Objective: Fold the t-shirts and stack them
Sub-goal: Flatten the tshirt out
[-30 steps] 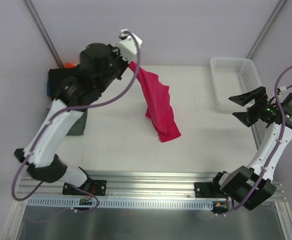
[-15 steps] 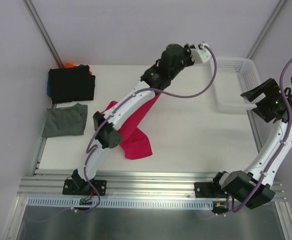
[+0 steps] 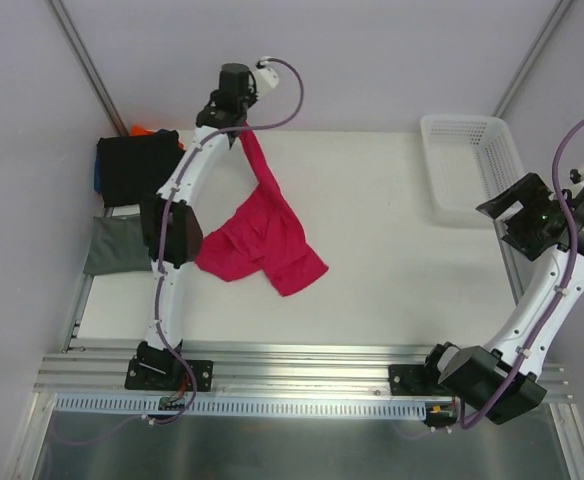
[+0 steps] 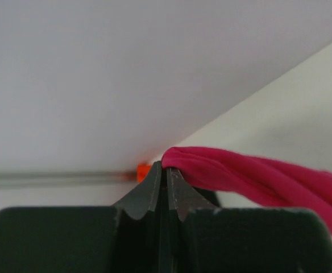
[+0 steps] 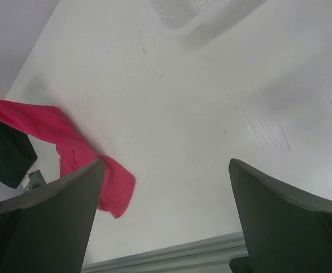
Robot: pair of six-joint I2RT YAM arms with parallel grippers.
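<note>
The crimson-pink t-shirt (image 3: 264,240) lies crumpled on the table's left middle. One end rises as a strip to my left gripper (image 3: 243,133), held high at the back left. In the left wrist view the left gripper (image 4: 166,169) is shut on a bunched edge of the pink shirt (image 4: 257,177). A folded black shirt (image 3: 140,166) sits at the back left, with orange (image 3: 140,130) and blue (image 3: 96,176) cloth showing under it. A folded grey-green shirt (image 3: 115,246) lies in front, partly hidden by the left arm. My right gripper (image 3: 506,214) is open and empty above the table's right edge; the pink shirt also shows in its view (image 5: 69,142).
A white plastic mesh basket (image 3: 469,160) stands at the back right, and it shows at the top of the right wrist view (image 5: 183,14). Metal frame posts run up the back corners. The aluminium rail (image 3: 302,375) lines the near edge.
My left arm swung from the back right, near the basket, to the back left, pulling the pink shirt with it. The shirt's lower part shifted and spread wider. The right gripper barely moved.
</note>
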